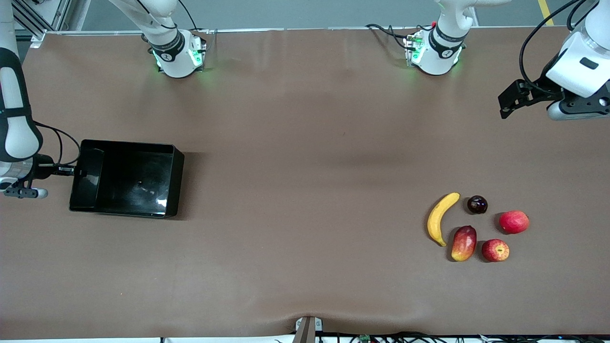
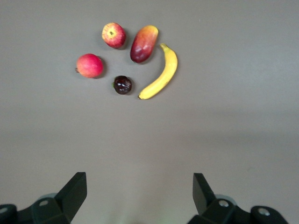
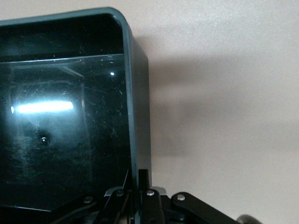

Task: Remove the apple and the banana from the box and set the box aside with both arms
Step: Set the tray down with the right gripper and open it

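Spanning the frame: brown table (image 1: pixel 305 143).

Brown table (image 1: pixel 305 143) carries a black box (image 1: pixel 125 178) at the right gripper (image 1: pixel 76 170). Lying apart near the left gripper (image 1: pixel 509 105): banana (image 1: pixel 441 217), apple (image 1: pixel 495 250), mango (image 1: pixel 463 243), red fruit (image 1: pixel 513 222), dark fruit (image 1: pixel 477 204).

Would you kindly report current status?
Right gripper shut on box wall. Left gripper open, hanging above table. Banana, apple untouched. Nothing blocking.
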Motion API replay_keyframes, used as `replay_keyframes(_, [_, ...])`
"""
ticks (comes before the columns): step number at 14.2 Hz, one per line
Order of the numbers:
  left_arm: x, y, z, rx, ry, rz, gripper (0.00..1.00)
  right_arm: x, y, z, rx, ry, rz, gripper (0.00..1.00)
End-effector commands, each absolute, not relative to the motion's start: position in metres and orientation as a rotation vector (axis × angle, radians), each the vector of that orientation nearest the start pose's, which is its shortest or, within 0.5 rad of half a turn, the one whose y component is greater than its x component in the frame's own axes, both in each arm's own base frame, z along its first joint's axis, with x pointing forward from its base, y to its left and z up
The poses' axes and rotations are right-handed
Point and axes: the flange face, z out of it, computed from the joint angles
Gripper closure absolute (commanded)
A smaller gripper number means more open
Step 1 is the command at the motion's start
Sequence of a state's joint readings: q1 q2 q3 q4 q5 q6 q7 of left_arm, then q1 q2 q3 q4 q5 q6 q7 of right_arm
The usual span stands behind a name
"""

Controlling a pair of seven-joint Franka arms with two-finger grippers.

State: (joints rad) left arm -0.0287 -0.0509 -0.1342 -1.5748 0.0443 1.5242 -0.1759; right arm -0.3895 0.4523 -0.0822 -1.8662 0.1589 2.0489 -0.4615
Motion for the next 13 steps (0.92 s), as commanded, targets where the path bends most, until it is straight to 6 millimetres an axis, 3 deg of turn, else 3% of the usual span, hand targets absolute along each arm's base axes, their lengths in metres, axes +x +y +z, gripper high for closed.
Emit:
replay_keyframes(1, [0.515, -0.080, 0.646, -3.118, -0.011, 0.010, 0.00, 0.543, -0.265, 0.251, -2.870, 0.125, 0.305, 0.59])
replay_keyframes(2, [0.515, -0.081, 0.647, -3.118, -0.006, 0.005, 0.00, 0.543, -0.268, 0.246, -2.868, 0.132, 0.311, 0.10])
replay_keyframes(3, [0.515, -0.080, 0.646, -3.117, -0.007, 0.003, 0.00, 0.544, -0.268, 0.247, -2.868, 0.133, 0.306, 0.00])
replay_keyframes(6, [0.518, -0.063, 0.648, -3.119, -0.033, -0.006, 0.00, 0.545, -0.265, 0.252, -2.858, 0.120, 0.327, 0.00])
replay_keyframes(9, [0.519, -0.052, 0.647, -3.125, -0.008, -0.001, 0.00, 0.562, -0.272, 0.297, -2.826, 0.082, 0.372, 0.00])
replay_keyframes(11, [0.519, -0.049, 0.647, -3.125, -0.016, 0.001, 0.00, 0.581, -0.278, 0.330, -2.860, 0.067, 0.282, 0.00])
replay_keyframes(13, [0.520, -0.049, 0.647, -3.125, -0.016, -0.004, 0.00, 0.601, -0.267, 0.370, -2.878, -0.028, 0.258, 0.00])
